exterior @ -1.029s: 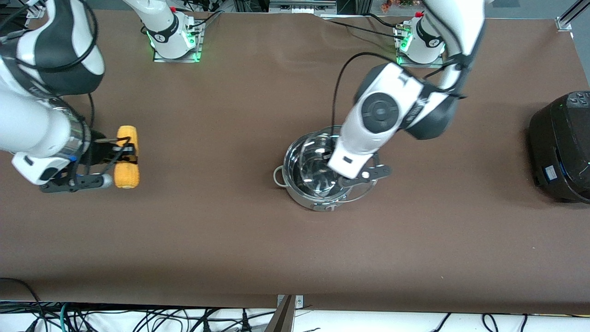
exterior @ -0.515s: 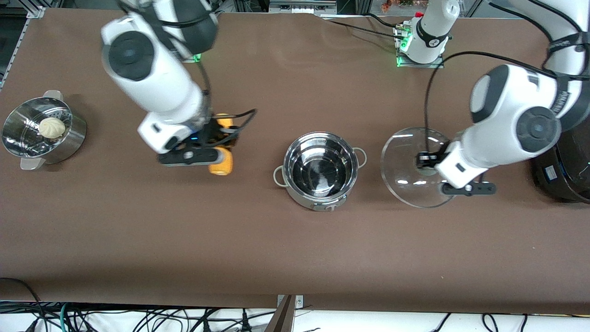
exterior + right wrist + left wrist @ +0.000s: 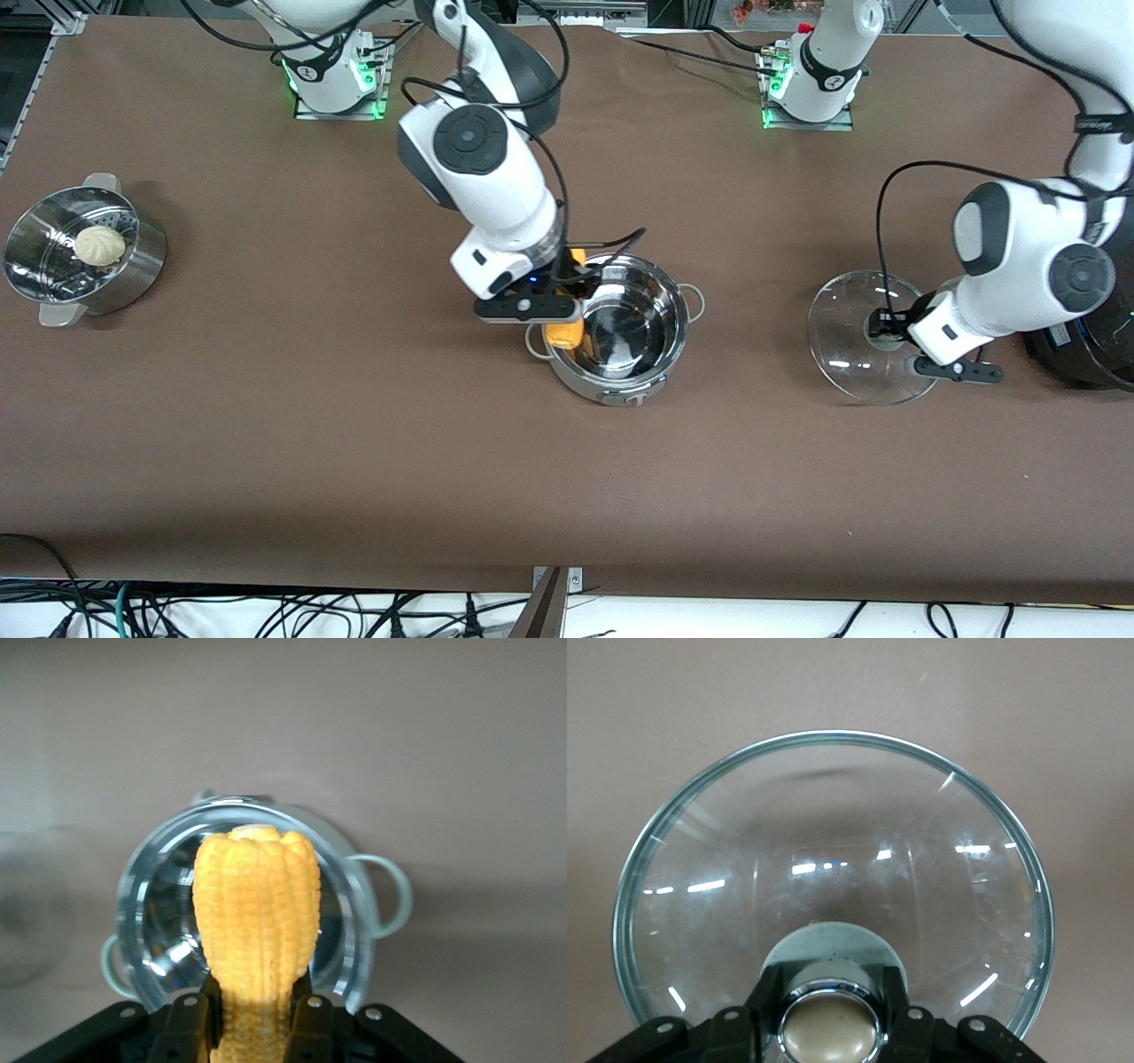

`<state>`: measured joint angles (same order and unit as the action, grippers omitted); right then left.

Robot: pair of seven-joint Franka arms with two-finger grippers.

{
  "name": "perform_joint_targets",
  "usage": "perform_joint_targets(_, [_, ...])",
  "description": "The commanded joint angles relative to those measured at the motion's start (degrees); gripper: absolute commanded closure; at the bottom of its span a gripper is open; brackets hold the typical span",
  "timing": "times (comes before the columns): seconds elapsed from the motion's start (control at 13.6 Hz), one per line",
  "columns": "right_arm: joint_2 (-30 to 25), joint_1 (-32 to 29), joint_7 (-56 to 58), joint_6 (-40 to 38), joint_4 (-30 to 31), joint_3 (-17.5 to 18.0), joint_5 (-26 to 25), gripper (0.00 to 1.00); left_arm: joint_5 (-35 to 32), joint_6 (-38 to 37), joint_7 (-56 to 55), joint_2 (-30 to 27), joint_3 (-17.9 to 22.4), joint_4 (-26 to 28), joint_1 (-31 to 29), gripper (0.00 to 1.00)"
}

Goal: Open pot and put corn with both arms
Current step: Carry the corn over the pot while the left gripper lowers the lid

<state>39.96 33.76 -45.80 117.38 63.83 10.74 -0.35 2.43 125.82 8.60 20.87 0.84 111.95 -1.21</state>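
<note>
Over the pot's (image 3: pixel 620 328) rim, right pincer (image 3: pixel 567 301) clamps corn (image 3: pixel 563 333); left pincer (image 3: pixel 890 330) clamps lid (image 3: pixel 855 341).

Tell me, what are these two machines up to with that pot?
The right gripper holds a corn cob over the rim of the open steel pot, not yet let go. The left gripper holds the pot's glass lid by its knob, off toward the left arm's end of the table.

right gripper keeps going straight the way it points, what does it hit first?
Probably the pot. The right gripper, shut on the corn, points down into the open pot, so the corn's tip would likely meet the pot's inside first. Depth is unclear.
</note>
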Motion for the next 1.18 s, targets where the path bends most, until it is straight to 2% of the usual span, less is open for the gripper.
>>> perform_joint_targets(0.0, [3.71, 1.39, -0.87, 2.75, -4.42, -0.29, -0.18, 0.87, -0.85, 10.47, 0.98, 0.83, 0.04, 7.31, 0.42, 1.00])
perform_joint_targets(0.29, [6.52, 2.18, -0.78, 7.58, -4.42, -0.20, -0.18, 0.86, -0.85, 10.50, 0.98, 1.10, 0.04, 7.58, 0.42, 0.99])
perform_joint_targets(0.37, [7.40, 2.71, -0.87, 9.08, -4.42, -0.20, -0.18, 0.86, -0.85, 10.50, 0.98, 1.19, 0.04, 7.67, 0.42, 0.64])
perform_joint_targets(0.44, [8.28, 2.88, -0.87, 10.57, -4.42, -0.28, -0.18, 0.86, -0.85, 10.50, 0.80, 1.36, 0.04, 7.85, 0.42, 0.21])
perform_joint_targets(0.51, [9.07, 2.89, -0.87, 12.06, -4.42, -0.20, -0.18, 0.86, -0.85, 10.50, 0.80, 1.36, 0.13, 7.85, 0.42, 0.08])
perform_joint_targets(0.59, [10.04, 2.89, -0.78, 13.47, -4.42, -0.20, -0.18, 0.86, -0.76, 10.50, 0.63, 1.28, 0.13, 8.37, 0.25, 0.00])
perform_joint_targets(0.74, [11.27, 2.89, -0.78, 14.89, -4.33, -0.20, -0.18, 0.86, -0.76, 9.89, 0.19, 0.40, 0.13, 8.99, 0.16, 0.00])
perform_joint_targets(0.96, [12.33, 2.89, -0.70, 14.89, -4.16, -0.20, -0.09, 0.85, -0.76, 6.90, 0.27, -5.82, 0.04, 11.97, 0.07, 0.00])
perform_joint_targets(1.1, [12.59, 2.97, -0.61, 14.89, -3.98, -0.20, -0.09, 0.85, -0.76, 6.90, 0.19, -10.82, 0.13, 11.98, 0.07, 0.00])
